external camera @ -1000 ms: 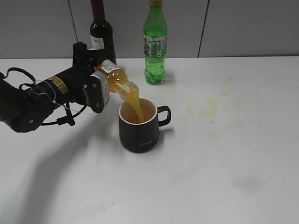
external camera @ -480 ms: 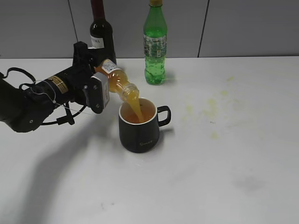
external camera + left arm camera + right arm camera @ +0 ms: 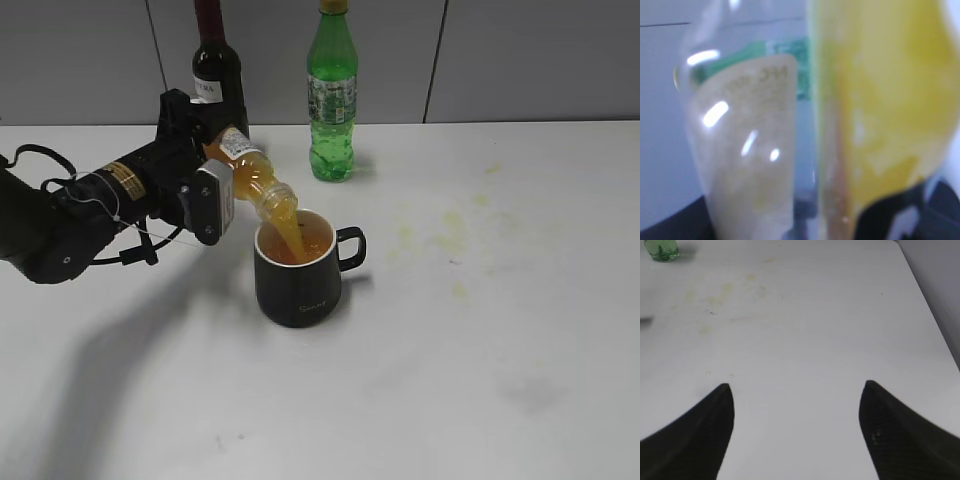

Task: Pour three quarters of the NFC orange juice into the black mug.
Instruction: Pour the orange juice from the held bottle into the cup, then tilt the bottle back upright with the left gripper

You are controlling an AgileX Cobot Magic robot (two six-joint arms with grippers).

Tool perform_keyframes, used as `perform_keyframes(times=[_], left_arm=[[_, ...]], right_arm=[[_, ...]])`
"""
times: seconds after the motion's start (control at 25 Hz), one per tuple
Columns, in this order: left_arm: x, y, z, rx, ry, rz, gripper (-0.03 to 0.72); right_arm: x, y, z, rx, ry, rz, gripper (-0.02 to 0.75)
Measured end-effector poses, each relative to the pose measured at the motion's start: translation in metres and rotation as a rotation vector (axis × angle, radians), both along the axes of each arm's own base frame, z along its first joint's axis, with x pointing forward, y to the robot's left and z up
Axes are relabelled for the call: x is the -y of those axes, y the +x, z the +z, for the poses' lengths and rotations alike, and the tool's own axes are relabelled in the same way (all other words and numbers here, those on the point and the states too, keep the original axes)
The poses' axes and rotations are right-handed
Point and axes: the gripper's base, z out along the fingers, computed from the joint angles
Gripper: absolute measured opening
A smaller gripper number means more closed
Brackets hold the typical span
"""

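My left gripper (image 3: 208,190) is shut on the NFC orange juice bottle (image 3: 252,177), tilted neck-down to the right. Its mouth is over the rim of the black mug (image 3: 297,275), and orange juice streams into the mug, which holds juice. The mug stands upright with its handle to the right. In the left wrist view the bottle (image 3: 875,100) fills the frame, blurred, with orange liquid on the right and the back of its label on the left. My right gripper (image 3: 797,390) is open and empty above bare table; it is out of the exterior view.
A tall green bottle (image 3: 332,95) stands behind the mug; its base shows in the right wrist view (image 3: 662,250). A dark wine bottle (image 3: 216,65) stands behind my left arm. Yellowish stains (image 3: 445,235) mark the white table right of the mug.
The bottle has tipped slightly steeper and its mouth sits a little lower over the mug. Juice keeps pouring. The mug has not moved.
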Motion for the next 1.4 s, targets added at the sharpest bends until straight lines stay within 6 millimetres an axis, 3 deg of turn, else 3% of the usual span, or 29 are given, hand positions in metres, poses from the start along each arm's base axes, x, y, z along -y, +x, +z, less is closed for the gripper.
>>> perform_keyframes(times=[1.4], left_arm=[[0.0000,0.0000,0.0043,0.028,0.014,0.000,0.470]], right_arm=[[0.0000,0.0000,0.0000,0.000,0.000,0.000,0.592]])
